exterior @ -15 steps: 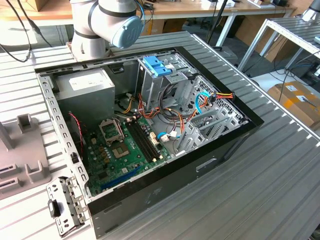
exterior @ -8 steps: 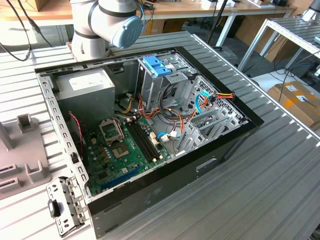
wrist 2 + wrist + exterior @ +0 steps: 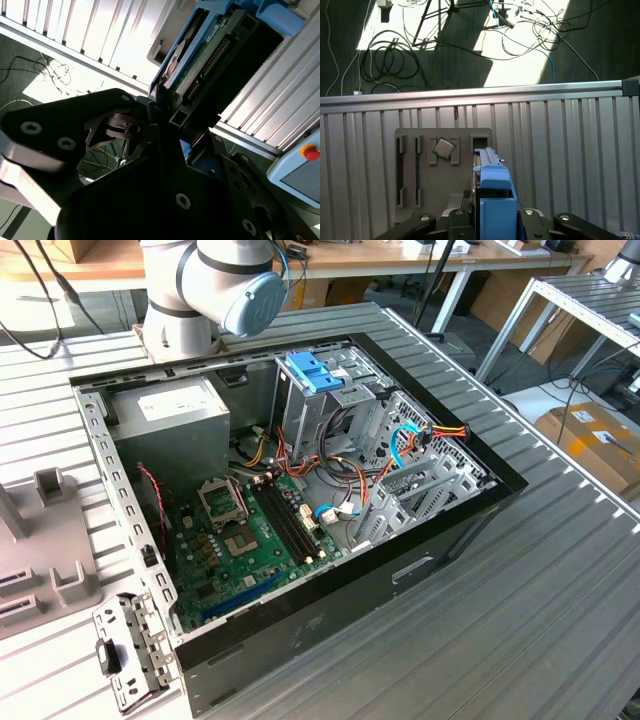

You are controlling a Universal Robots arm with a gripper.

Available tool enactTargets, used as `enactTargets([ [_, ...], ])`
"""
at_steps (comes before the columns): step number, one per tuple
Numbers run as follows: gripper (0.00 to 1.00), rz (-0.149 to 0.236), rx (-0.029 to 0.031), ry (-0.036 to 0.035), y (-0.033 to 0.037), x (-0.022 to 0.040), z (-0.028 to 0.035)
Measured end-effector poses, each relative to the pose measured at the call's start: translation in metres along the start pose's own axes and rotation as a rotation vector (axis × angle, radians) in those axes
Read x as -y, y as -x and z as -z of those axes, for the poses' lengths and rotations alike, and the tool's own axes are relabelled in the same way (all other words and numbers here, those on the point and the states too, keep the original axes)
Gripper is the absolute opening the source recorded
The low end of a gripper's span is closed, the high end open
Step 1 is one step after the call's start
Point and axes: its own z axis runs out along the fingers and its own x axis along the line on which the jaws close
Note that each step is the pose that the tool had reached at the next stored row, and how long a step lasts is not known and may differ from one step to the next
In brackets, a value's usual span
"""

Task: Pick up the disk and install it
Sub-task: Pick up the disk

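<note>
The disk (image 3: 492,197) is a flat drive in a light blue plastic carrier. I see it edge-on, held above the ribbed metal table (image 3: 570,160). In the second wrist view, the disk (image 3: 207,57) shows its connector row and green board edge. My gripper (image 3: 492,222) is shut on the disk's near end, with its dark linkages (image 3: 100,130) spread to either side. The open computer case (image 3: 330,600) lies on the table in the exterior view. Its metal drive cage (image 3: 300,405) carries a blue latch piece (image 3: 313,370).
A grey fixture tray (image 3: 415,170) holding a processor chip (image 3: 443,148) lies on the table under the disk. Beyond the table edge (image 3: 470,92) are floor cables. A pendant with a red button (image 3: 310,152) sits nearby. Inside the case are a power supply (image 3: 170,415) and motherboard (image 3: 250,530).
</note>
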Motion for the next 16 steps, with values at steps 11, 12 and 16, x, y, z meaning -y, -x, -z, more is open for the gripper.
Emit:
enactTargets([
  [11, 0.36, 0.0, 0.0, 0.0, 0.0004, -0.0003, 0.0101],
  [12, 0.36, 0.0, 0.0, 0.0, 0.0005, -0.0003, 0.0108],
  [16, 0.36, 0.0, 0.0, 0.0, 0.0006, -0.0004, 0.0152],
])
